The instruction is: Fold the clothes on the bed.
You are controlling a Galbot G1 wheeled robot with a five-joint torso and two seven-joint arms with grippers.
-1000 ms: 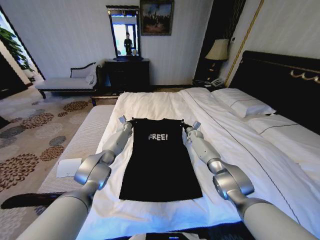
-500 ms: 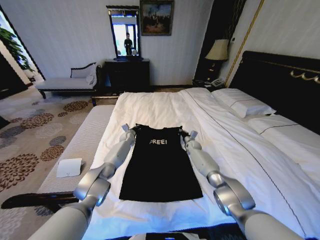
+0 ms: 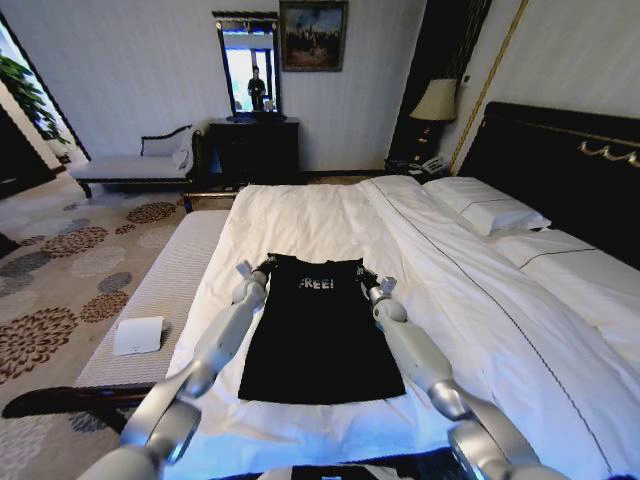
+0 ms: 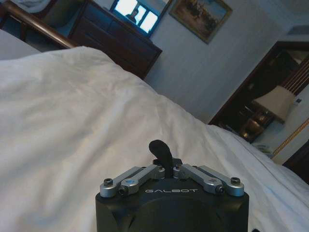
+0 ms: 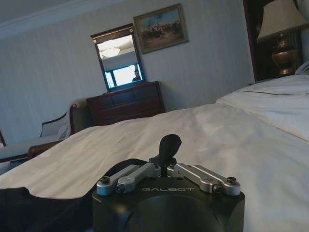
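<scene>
The clothes, a black T-shirt [image 3: 320,335] with white "FREE!" lettering, lie lengthwise on the white bed [image 3: 330,210]. The shirt's far edge is raised off the sheet. My left gripper [image 3: 262,270] is shut on its far left corner and my right gripper [image 3: 366,281] is shut on its far right corner. In the left wrist view the left gripper [image 4: 162,151] has its dark fingers pressed together above the white sheet [image 4: 72,111]. In the right wrist view the right gripper [image 5: 168,145] is likewise closed, with black cloth [image 5: 29,208] beside it.
A grey bench [image 3: 160,280] runs along the bed's left side, with a white paper [image 3: 138,335] on it. Pillows [image 3: 490,210] and a dark headboard [image 3: 560,160] are at the right. A dresser with mirror [image 3: 250,140] and a chaise [image 3: 130,165] stand by the far wall.
Both grippers have drawn back toward me, bringing the shirt's far edge with them. The lettering now sits nearer and the shirt looks shorter.
</scene>
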